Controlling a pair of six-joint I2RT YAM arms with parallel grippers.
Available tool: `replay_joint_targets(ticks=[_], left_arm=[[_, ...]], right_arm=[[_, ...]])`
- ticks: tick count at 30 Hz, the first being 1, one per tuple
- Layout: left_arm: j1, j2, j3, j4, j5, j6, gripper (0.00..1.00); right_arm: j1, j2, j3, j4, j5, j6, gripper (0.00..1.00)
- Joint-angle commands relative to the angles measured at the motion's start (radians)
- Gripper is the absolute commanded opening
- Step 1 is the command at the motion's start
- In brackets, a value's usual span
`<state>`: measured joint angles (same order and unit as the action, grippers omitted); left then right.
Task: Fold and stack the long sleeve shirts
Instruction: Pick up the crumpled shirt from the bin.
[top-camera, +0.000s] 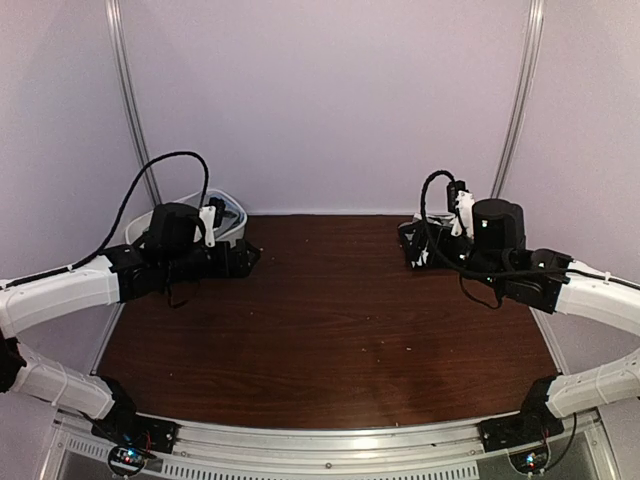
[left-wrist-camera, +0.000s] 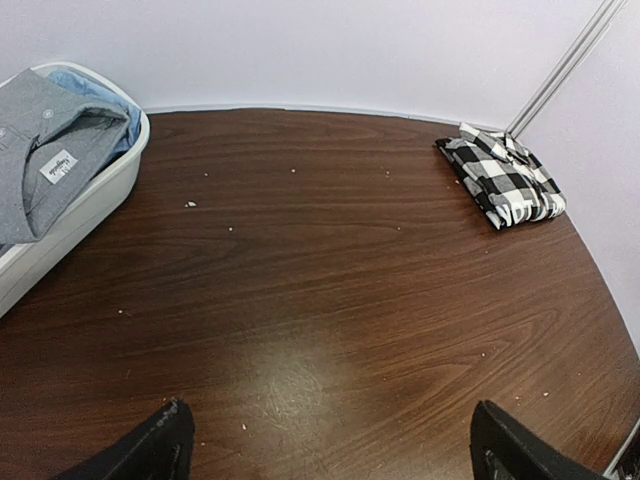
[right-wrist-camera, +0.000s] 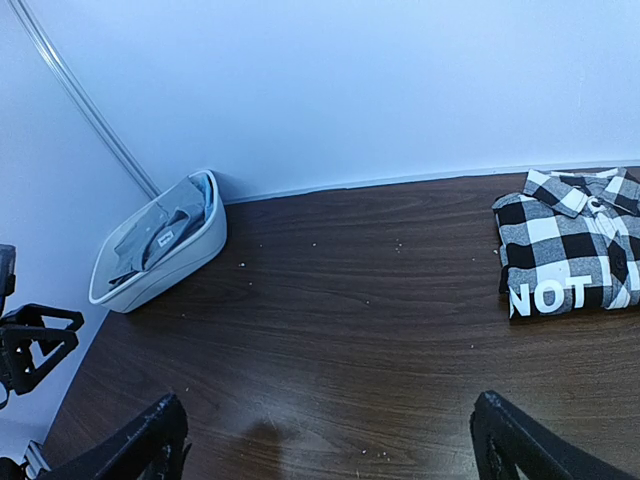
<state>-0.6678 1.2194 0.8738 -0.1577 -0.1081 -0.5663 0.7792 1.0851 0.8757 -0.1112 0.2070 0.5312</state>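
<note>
Shirts: the checked shirt (left-wrist-camera: 505, 180) lies folded, well apart from the tub (left-wrist-camera: 90, 205) across the table (left-wrist-camera: 320, 280); the grey shirt (left-wrist-camera: 50, 150) and blue shirt (left-wrist-camera: 95, 90) sit inside the tub. Left gripper (left-wrist-camera: 335, 440) and right gripper (right-wrist-camera: 330, 440) gape wide, empty. Next, probably: lift out the grey shirt.

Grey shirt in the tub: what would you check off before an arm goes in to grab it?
1. Left gripper open, empty: ok.
2. Right gripper open, empty: ok.
3. Grey shirt topmost in the white tub: ok.
4. Light blue shirt beneath, untangled from it: cannot tell.
5. Checked shirt folded, at far corner: ok.
6. Table bare between tub and checked shirt, for folding: ok.
</note>
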Motion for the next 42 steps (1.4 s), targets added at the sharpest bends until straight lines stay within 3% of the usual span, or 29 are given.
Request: replay_joint_targets(ticks=[1, 13, 21, 33, 42], left_arm=[[-0.003, 0.008, 0.030, 0.036, 0.009, 0.008, 0.98], [-0.003, 0.037, 0.063, 0.027, 0.009, -0.008, 0.98], [0.037, 0.116, 0.198, -0.065, -0.028, 0.003, 0.98], [0.301, 0.395, 0.513, -0.296, 0.009, -0.004, 0.98], [0.515, 0.595, 0.651, -0.320, 0.084, 0.012, 0.98]], right_arm=[[0.004, -0.003, -0.014, 0.007, 0.014, 0.012, 1.00], [0.004, -0.015, -0.022, -0.009, 0.020, -0.001, 1.00], [0.005, -0.034, -0.023, -0.013, 0.036, -0.033, 1.00], [0.004, -0.080, -0.028, -0.041, 0.042, -0.065, 1.00], [0.003, -0.109, -0.035, -0.053, 0.033, -0.084, 1.00]])
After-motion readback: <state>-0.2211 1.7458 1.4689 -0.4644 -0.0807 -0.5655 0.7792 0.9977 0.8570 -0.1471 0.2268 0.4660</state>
